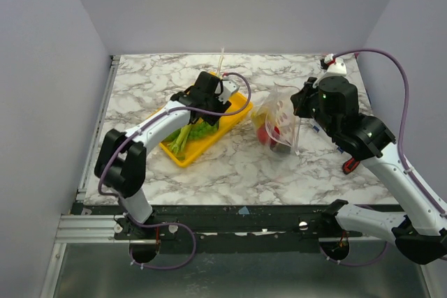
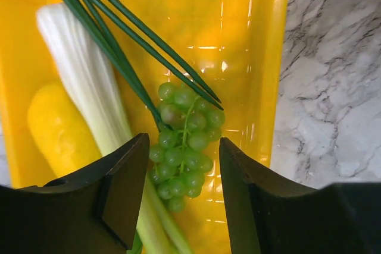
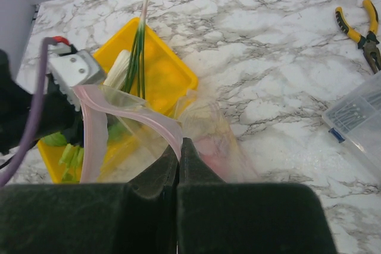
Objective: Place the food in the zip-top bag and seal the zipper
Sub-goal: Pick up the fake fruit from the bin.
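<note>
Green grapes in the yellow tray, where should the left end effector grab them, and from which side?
Pinch the grape bunch across its narrower width, coming straight down from above; it lies flat on the tray, and the open left end effector straddles it.

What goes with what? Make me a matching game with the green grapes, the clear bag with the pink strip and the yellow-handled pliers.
1. bunch of small green plastic grapes
2. clear crinkly zip-top bag
3. yellow-handled pliers

A. on the marble table
B. pinched in the shut right gripper
C. in the yellow plastic tray, under the open left gripper

Pairs: 1-C, 2-B, 3-A
</note>
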Controlling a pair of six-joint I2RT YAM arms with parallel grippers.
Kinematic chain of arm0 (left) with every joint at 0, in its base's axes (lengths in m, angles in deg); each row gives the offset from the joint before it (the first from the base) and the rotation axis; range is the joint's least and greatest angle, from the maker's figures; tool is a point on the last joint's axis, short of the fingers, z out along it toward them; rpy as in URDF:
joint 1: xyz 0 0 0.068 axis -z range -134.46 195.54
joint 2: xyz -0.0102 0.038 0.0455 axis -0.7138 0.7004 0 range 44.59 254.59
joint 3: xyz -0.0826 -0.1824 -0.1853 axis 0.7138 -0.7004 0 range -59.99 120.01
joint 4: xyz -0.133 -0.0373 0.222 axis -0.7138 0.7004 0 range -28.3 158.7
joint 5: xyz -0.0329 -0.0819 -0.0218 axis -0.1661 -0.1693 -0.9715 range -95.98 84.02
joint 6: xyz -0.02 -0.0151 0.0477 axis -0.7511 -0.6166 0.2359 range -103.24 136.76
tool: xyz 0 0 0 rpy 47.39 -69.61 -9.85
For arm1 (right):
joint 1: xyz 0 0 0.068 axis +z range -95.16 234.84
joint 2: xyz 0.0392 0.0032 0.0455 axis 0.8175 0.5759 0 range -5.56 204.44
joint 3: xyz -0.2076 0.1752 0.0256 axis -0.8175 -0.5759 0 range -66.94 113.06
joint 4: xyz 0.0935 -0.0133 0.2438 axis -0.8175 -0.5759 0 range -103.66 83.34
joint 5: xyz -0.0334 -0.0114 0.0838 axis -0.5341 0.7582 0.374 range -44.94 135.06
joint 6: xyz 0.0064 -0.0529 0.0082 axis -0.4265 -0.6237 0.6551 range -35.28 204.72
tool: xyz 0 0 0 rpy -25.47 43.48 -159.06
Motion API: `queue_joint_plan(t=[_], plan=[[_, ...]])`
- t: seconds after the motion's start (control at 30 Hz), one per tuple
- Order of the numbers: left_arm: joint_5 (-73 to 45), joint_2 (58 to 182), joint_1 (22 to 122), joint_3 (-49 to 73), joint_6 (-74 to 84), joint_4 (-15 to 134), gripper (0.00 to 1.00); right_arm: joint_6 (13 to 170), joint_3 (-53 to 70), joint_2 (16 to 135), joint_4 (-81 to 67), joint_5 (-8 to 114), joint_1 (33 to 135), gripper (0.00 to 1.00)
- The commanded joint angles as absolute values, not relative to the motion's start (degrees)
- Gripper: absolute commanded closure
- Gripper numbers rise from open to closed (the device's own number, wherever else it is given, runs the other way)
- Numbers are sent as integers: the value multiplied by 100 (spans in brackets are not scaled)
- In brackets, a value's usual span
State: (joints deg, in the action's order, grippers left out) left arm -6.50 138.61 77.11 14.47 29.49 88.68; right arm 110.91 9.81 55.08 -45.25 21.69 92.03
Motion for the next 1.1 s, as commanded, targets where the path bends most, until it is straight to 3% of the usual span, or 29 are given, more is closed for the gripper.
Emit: queue_joint_plan(t=[0.0,0.33,0.53,0.67,0.77,0.87,1.07], plan=[[-838,14825,7606,1828,2558,9303,48,11178,1035,5488,-4393,2297,9223,99],[-477,15220,7578,1704,2215,9722,42,11178,1105,5453,-4452,2216,9233,99],[-355,15453,7551,1647,2173,9898,48,11229,994,5556,-4257,2335,9234,99],[-512,15150,7551,1536,1984,9706,75,11248,945,5647,-4222,2384,9233,99],[-522,14710,7551,1491,1827,9664,84,11267,919,5647,-4198,2393,9230,99],[-576,14174,7551,1448,1740,9654,99,11279,918,5662,-4186,2383,9227,99],[-971,13234,7554,1582,1737,10105,100,11367,944,5775,-4191,2242,9232,99]])
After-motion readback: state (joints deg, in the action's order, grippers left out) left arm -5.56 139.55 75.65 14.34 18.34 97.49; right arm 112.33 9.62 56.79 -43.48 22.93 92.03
